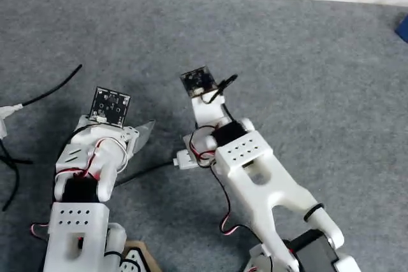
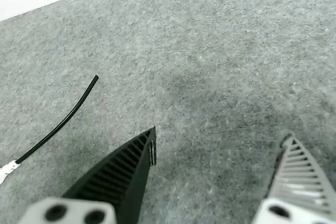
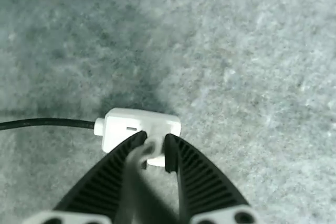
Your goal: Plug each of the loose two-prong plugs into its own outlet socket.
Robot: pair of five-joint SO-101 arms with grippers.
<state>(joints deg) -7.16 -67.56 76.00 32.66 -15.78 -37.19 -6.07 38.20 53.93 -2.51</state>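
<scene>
At the far left of the grey-covered desk [image 1: 319,62] we are seeing a thin black cable [image 2: 58,125] lying loose. One end is bare and the other is carrying a small white piece [image 2: 8,167] at the picture's edge; we cannot tell what that piece is. Just right of it we are holding our left gripper [image 2: 220,134] over bare grey covering, its fingers [image 2: 128,171] standing wide apart with nothing between them. The cable is lying off to the side of the dark finger, apart from it. Further right, between the two arms, the white plug [image 3: 137,125] is sitting low at the covering, and its black cord [image 1: 150,169] is running left toward the left arm. We are gripping this plug with our right gripper [image 3: 155,142]. Its two dark fingers [image 3: 197,177] are clamping a part on the plug's near side, and the plug's body is sticking out beyond the fingertips. We cannot make out the prongs. At the far right edge a blue thing [image 1: 403,28] is lying on the desk.
</scene>
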